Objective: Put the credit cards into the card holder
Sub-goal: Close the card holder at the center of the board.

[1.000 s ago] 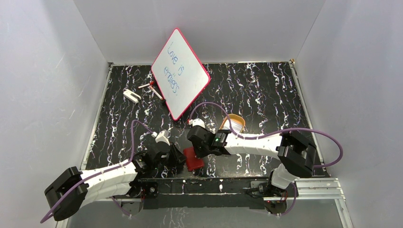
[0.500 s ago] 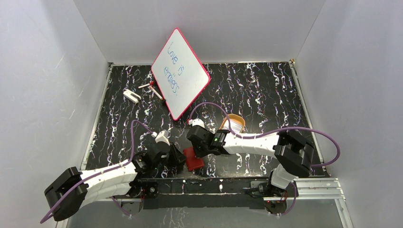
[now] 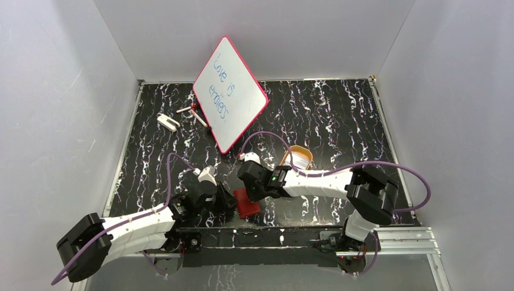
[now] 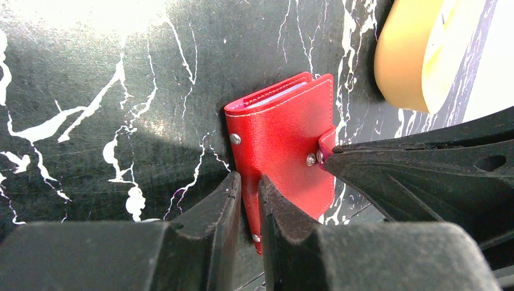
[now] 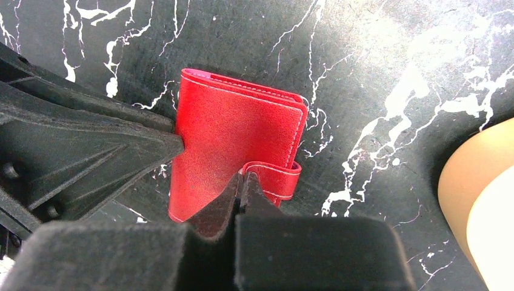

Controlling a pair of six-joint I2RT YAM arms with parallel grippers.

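**Two grippers, one card holder between them**

One card holder (image 4: 279, 133), dark red and folded shut, lies on the black marbled table (image 3: 327, 115) between the two tools, at the near edge.

The left gripper (image 4: 249, 185) has its two fingers drawn to a narrow slit. One lower edge of the holder runs into that slit, so the gripper is nipping the cover there. From its wrist camera the holder stretches away ahead of the fingertips. Three metal studs show on the cover.

The right gripper (image 5: 240, 182) comes in from the opposite side with its jaws pressed fully together. The single snap tab (image 5: 276, 179) comes out right at its tips, apparently pinched between them. The rest of the holder lies just beyond and to the left of those tips. In that same view, one finger of the left gripper touches the holder's left edge.

A thin pale strip shows between the covers at the end of the holder farthest from the left gripper. Whether it is credit cards or sleeves, and how many, cannot be told.

One orange-tan tray (image 4: 400, 54) sits beyond the holder from the left gripper, close to the right gripper's side. One red-framed whiteboard (image 3: 230, 94) stands well beyond both grippers.
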